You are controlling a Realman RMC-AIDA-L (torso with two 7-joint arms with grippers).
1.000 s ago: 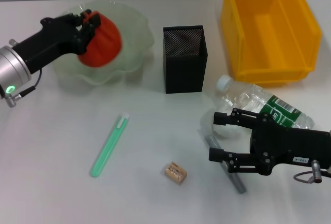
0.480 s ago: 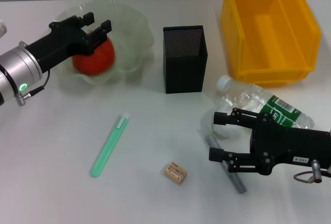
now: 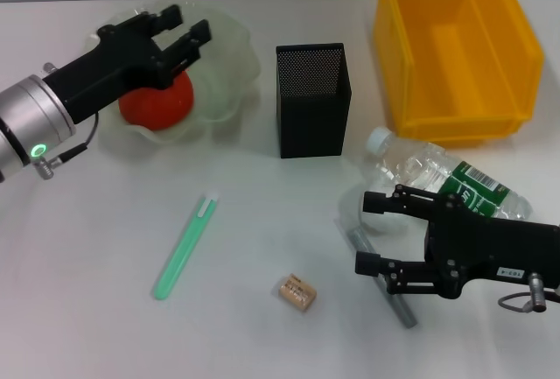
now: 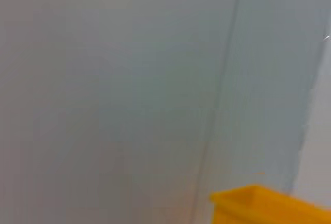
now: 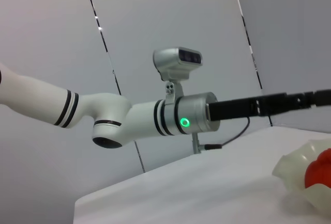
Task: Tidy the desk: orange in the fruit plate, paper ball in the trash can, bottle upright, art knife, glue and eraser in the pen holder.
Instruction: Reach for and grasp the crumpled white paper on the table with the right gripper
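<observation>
The red-orange orange (image 3: 156, 104) rests in the pale-green fruit plate (image 3: 234, 71), also seen in the right wrist view as orange (image 5: 321, 169) and plate (image 5: 299, 168). My left gripper (image 3: 187, 27) hangs open just above the fruit, touching nothing. The bottle (image 3: 442, 178) lies on its side at the right. My right gripper (image 3: 364, 232) is open beside its cap, around a faint white paper ball (image 3: 366, 216). The grey art knife (image 3: 395, 302) lies partly under its lower finger. The green glue (image 3: 184, 246) and tan eraser (image 3: 297, 292) lie on the table. The black pen holder (image 3: 312, 99) stands mid-table.
The yellow trash can (image 3: 455, 46) stands at the back right, behind the bottle; its corner (image 4: 269, 206) shows in the left wrist view. The left arm (image 5: 155, 118) stretches across the right wrist view. Bare table lies between glue, eraser and pen holder.
My left gripper opened and let go of the orange, then rose up and back from it; the orange settled into the fruit plate. The right arm has not moved.
</observation>
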